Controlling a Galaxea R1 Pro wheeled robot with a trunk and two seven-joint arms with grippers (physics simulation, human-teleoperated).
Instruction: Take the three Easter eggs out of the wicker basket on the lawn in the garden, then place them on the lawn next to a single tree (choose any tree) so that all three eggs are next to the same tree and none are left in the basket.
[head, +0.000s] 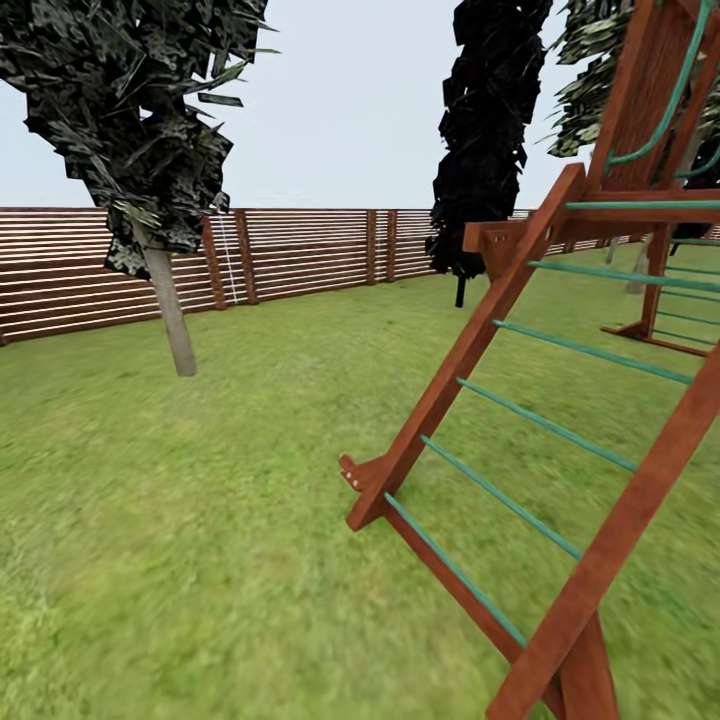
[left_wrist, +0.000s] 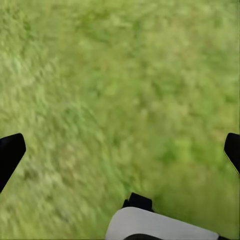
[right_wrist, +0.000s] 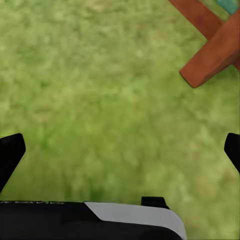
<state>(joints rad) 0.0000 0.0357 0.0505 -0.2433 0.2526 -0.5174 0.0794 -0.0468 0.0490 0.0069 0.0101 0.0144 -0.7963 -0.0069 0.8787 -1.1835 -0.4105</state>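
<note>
Closest to my head camera is the wooden climbing frame (head: 520, 380) with its green rungs, its foot planted in the lawn (head: 200, 520) right in front of me. No basket or eggs are in sight from here, so I can't say where they are. Both wrist cameras look down on grass, the right one also on the frame's foot: the left gripper (left_wrist: 120, 150) and the right gripper (right_wrist: 120, 150) are spread wide with nothing between the fingers. Beyond stand a thin-trunked tree (head: 170, 310), a dark tree (head: 480, 140) and the slatted fence (head: 300, 250). My worry is clipping the frame's leg (right_wrist: 210, 55) with the right arm or the base if I turn carelessly.
</note>
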